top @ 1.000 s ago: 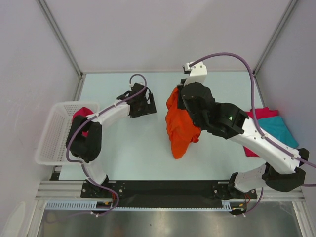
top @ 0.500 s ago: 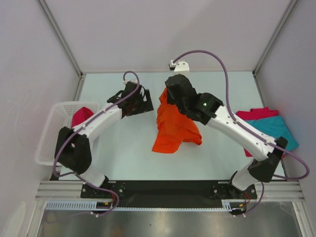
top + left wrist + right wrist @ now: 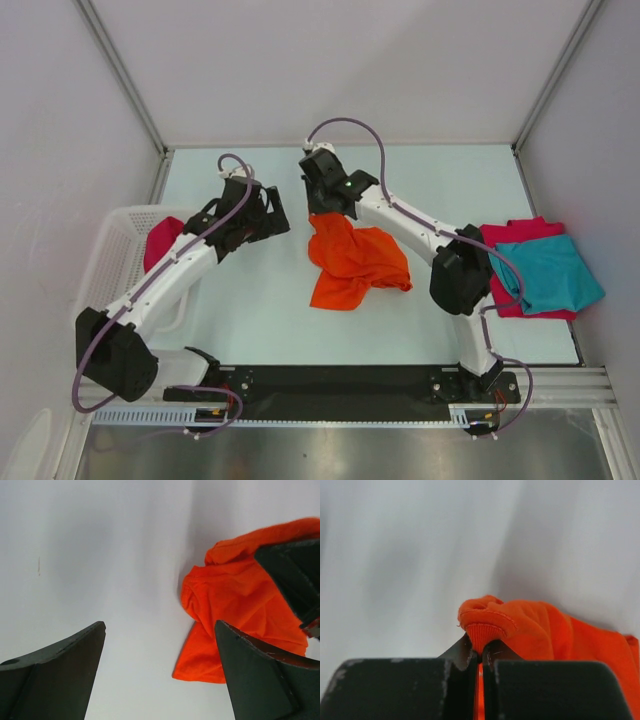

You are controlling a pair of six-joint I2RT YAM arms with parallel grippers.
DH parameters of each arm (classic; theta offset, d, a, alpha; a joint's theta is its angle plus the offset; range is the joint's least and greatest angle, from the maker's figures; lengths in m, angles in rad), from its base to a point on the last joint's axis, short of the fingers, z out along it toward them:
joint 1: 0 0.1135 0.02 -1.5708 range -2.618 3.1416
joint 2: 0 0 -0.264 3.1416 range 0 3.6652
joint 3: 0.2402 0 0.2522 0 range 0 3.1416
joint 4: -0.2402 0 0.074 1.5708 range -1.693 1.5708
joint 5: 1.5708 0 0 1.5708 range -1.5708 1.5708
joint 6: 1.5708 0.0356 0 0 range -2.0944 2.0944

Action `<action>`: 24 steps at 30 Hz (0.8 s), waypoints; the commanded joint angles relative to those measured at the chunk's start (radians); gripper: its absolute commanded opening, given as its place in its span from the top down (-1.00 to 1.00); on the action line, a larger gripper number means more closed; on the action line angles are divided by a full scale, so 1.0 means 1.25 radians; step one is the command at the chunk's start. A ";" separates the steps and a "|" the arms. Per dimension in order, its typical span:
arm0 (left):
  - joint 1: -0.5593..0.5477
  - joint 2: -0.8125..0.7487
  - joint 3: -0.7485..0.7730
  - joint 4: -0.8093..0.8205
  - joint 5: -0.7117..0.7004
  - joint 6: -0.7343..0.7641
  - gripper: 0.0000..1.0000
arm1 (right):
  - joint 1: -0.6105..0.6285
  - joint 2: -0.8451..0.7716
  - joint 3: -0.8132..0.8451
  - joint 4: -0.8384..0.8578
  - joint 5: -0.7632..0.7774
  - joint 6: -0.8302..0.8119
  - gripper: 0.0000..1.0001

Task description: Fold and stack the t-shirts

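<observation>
The right hand point(image 3: 480, 654) is pressed together on a ribbed edge of the orange t-shirt point(image 3: 530, 630), pinching it toward the back middle of the worktop point(image 3: 450, 170). From that pinch the shirt trails toward the near side and lies crumpled on the middle of the worktop. The left hand point(image 3: 160, 626) is spread wide and holds nothing, just left of the orange cloth. At the right edge a teal t-shirt point(image 3: 550, 270) lies on a crimson t-shirt point(image 3: 525, 230). A second crimson t-shirt point(image 3: 165, 240) sits in the white basket point(image 3: 100, 265) at the left.
</observation>
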 commanded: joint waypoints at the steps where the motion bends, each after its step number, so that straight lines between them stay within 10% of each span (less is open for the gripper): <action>1: 0.015 -0.040 -0.010 -0.003 -0.020 0.013 -0.92 | 0.025 0.025 0.189 -0.003 -0.036 -0.014 1.00; 3: 0.016 -0.040 -0.010 -0.003 -0.021 0.014 -0.92 | 0.024 0.046 0.226 -0.023 -0.032 -0.014 1.00; 7: 0.017 -0.034 -0.014 0.002 -0.017 0.017 -0.92 | 0.000 0.043 0.215 -0.041 -0.029 0.002 0.07; 24: 0.016 0.092 -0.121 0.240 0.100 0.037 -0.89 | -0.088 -0.210 -0.138 0.017 0.043 0.033 0.05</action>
